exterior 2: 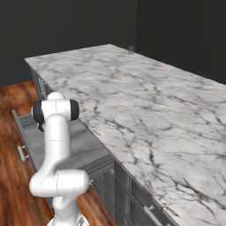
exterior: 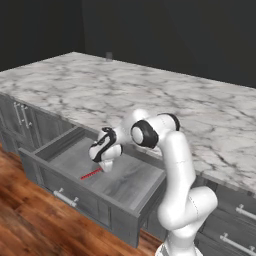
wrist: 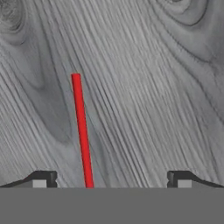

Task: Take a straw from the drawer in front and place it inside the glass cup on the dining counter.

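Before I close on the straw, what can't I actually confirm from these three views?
- Straw: near end cut off at the hand view's bottom edge; the hand covers one end in the left base view.
- Glass cup: too small and blurred to judge.
- Gripper: height above the drawer floor unclear.

The wooden floor [exterior: 20,220] is reddish-brown plank, running along the near side of the cabinet run. The cabinet doors [exterior: 22,122], dark grey with slim vertical silver handles, stand at the far left under the slab. The narrow drawers [exterior: 235,225], grey with short silver handles, sit at the near right. The back wall [exterior: 165,30] is dark and featureless, rising beyond the far edge.
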Tool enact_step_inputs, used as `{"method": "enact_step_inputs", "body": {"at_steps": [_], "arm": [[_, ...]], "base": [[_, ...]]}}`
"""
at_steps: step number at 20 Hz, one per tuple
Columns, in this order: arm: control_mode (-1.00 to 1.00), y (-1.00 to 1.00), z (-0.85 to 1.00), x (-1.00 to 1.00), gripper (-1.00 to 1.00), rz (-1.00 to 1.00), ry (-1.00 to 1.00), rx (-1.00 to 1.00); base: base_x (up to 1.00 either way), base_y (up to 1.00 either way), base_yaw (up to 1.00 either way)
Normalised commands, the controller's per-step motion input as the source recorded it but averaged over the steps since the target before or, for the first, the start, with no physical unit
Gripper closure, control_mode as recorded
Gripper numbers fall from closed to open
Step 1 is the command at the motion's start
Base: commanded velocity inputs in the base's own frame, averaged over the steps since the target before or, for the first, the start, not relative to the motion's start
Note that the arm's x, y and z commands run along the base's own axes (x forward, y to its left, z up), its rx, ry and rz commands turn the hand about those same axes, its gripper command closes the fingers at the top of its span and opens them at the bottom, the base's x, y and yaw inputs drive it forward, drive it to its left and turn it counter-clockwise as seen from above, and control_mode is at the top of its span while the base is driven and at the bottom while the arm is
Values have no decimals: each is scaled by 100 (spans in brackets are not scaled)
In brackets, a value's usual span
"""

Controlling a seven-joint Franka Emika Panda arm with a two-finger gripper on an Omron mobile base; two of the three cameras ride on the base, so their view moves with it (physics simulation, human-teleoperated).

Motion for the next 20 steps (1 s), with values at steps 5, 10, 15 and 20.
{"method": "enact_step_inputs", "body": {"at_steps": [5,10,15,20], "arm": [[-100,7,-14,26,-100,0,0,0],[-100,2,-27,9,-100,0,1,0],[-100,0,-30,11,-100,0,1,0],[-100,0,-26,13,-100,0,1,0]], "base": [[0,0,0],[0,0,0],[0,0,0],[0,0,0]]}}
